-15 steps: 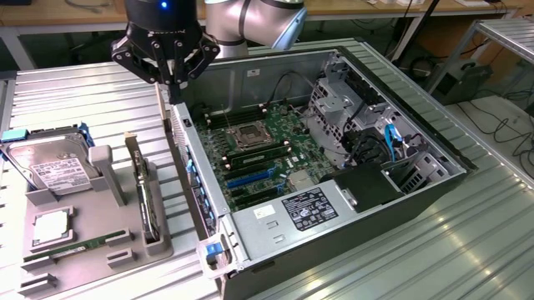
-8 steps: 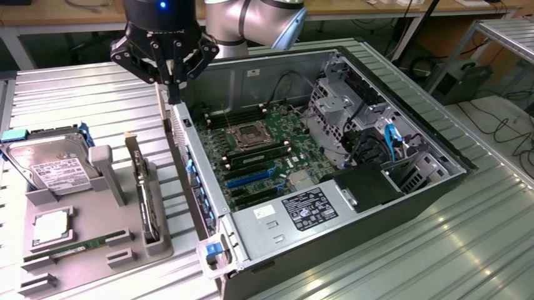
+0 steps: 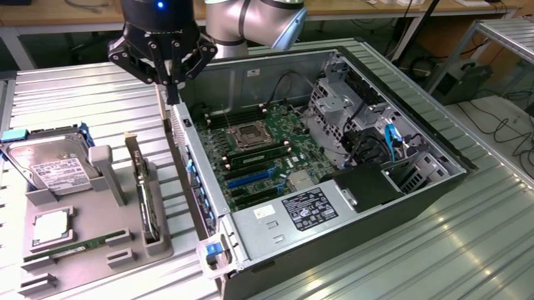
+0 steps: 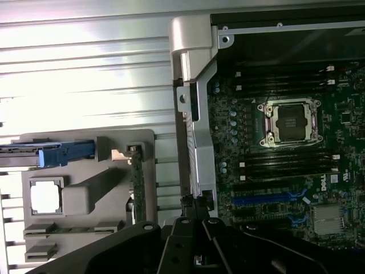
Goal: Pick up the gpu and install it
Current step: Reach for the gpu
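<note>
Over open computer case (image 3: 250,78) edge: gripper (image 3: 172,94) closed, empty. Below, well apart from gripper: gpu (image 3: 147,200) upright on edge in gray holder (image 3: 84,231), likely so top edge stays graspable.

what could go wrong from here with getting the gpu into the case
The gripper hangs over the computer case wall, not over the gpu; a straight descent could hit the metal edge.
The gpu stands on edge in the grey holder, close beside that wall, so a tilted lift might jam or scrape.
The cpu socket sits near the blue slots; a misaligned card could strike it.
</note>
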Available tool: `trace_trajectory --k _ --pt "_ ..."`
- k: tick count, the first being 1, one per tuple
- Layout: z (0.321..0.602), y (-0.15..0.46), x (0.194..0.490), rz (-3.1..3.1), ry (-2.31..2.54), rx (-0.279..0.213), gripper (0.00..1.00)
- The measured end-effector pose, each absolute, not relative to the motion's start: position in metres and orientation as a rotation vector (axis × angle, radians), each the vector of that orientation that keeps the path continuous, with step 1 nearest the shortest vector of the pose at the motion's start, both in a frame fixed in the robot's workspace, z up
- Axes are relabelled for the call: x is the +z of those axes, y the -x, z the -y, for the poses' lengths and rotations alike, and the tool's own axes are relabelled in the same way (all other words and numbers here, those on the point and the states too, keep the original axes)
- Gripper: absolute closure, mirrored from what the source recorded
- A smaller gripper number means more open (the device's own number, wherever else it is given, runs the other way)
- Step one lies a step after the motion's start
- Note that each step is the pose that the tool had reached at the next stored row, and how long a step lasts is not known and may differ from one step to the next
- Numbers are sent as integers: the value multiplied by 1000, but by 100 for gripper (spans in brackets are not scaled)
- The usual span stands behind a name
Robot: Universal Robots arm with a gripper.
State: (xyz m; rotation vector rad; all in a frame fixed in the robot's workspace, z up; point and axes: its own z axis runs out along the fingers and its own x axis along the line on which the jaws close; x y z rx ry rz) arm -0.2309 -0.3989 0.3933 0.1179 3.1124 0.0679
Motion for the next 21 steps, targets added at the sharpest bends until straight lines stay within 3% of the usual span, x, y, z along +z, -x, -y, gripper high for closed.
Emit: trace_trajectory --k 21 --pt "399 239 393 -3112 -118 68 89"
